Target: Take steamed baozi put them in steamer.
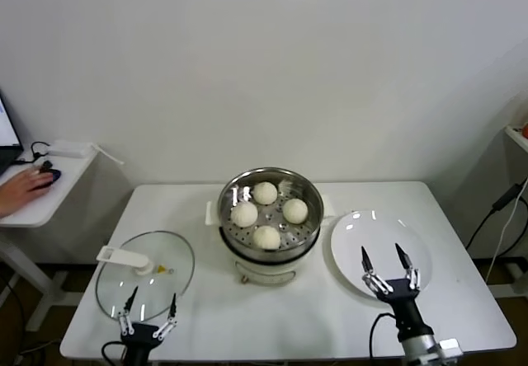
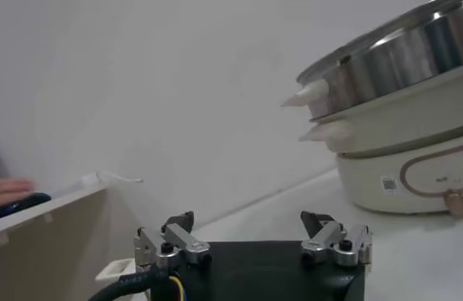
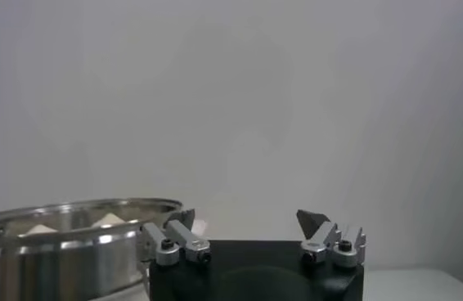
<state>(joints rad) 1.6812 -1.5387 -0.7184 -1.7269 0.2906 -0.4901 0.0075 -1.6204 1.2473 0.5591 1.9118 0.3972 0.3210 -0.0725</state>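
Several off-white steamed baozi point(image 1: 266, 193) lie inside the shiny round steamer point(image 1: 233, 186) at the middle of the white table. My right gripper point(image 1: 384, 260) hangs open and holding nothing over the near edge of a bare white plate point(image 1: 355, 234), to the right of the steamer. My left gripper point(image 1: 151, 307) stands open, also holding nothing, near the table's front left, at the near rim of the glass lid point(image 1: 177, 255). The left wrist view shows the steamer point(image 2: 403, 61) from the side on its white base. The right wrist view shows the steamer point(image 3: 51, 245) with baozi tops point(image 3: 110, 219) peeking above its rim.
A glass lid with a white handle point(image 1: 124, 256) lies flat at the table's left. A side desk point(image 1: 58, 186) at far left holds a person's hand point(image 1: 25, 189) on a mouse. A cable point(image 1: 499, 218) hangs at the right past the table edge.
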